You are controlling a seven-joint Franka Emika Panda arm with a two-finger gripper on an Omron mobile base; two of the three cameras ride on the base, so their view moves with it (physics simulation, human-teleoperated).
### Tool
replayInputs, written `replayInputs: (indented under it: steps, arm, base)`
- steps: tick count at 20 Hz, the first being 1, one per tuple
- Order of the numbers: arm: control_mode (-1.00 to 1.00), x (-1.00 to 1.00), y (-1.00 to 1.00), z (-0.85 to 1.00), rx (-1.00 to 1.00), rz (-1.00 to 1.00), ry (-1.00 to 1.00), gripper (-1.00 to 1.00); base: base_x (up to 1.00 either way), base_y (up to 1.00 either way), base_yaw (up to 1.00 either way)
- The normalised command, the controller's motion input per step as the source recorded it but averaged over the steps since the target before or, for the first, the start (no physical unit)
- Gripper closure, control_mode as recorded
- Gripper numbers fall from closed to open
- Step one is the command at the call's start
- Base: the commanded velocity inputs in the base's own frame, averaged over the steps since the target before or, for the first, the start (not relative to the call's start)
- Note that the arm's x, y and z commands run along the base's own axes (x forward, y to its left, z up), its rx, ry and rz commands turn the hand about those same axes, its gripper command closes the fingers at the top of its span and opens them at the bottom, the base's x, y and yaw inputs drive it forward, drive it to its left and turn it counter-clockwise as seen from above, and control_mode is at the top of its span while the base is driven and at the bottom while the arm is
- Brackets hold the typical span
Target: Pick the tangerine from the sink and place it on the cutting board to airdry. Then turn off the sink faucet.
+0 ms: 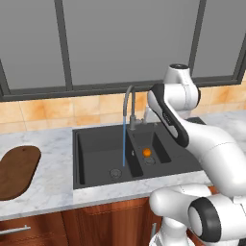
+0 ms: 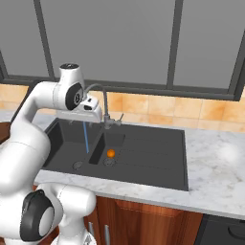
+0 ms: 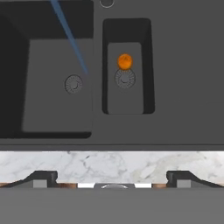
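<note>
Tangerine (image 3: 125, 61) in sink's (image 3: 183, 87) small basin, beside drain (image 3: 125, 78)

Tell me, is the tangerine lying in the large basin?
No, the tangerine lies in the small basin of the sink, beside its drain.

Tangerine (image 3: 125, 61) touching the small sink (image 3: 183, 87) basin's drain (image 3: 125, 78).

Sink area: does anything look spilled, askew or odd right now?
Nothing spilled or damaged. The faucet is running a thin stream into the large basin of the sink, and the tangerine sits beside the small basin's drain, untouched.
</note>
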Motion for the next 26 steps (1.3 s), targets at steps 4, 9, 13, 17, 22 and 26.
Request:
replayInputs:
  steps: [4, 9, 13, 17, 22, 26]
  arm:
    - [-1.00, 0.05, 0.00, -0.13, 0.00, -0.06, 0.08, -1.00]
    - [-1.00, 0.18, 0.00, -0.16, 0.01, -0.04, 0.10, -1.00]
    - [-1.00, 0.17, 0.00, 0.00, 0.02, -0.02, 0.06, -1.00]
    - [-1.00, 0.16, 0.00, 0.00, 0.02, -0.02, 0.06, -1.00]
    - [-1.00, 0.17, 0.00, -0.13, 0.01, -0.02, 0.07, -1.00]
    - [-1.00, 0.18, 0.00, -0.17, 0.00, -0.01, 0.02, -1.00]
  base:
    - [0.00, 0.00, 0.00]
    - [0.00, 0.00, 0.00]
    - [0.00, 0.00, 0.00]
    - [0.00, 0.00, 0.00]
    - [0.00, 0.00, 0.00]
    - [0.00, 0.00, 0.00]
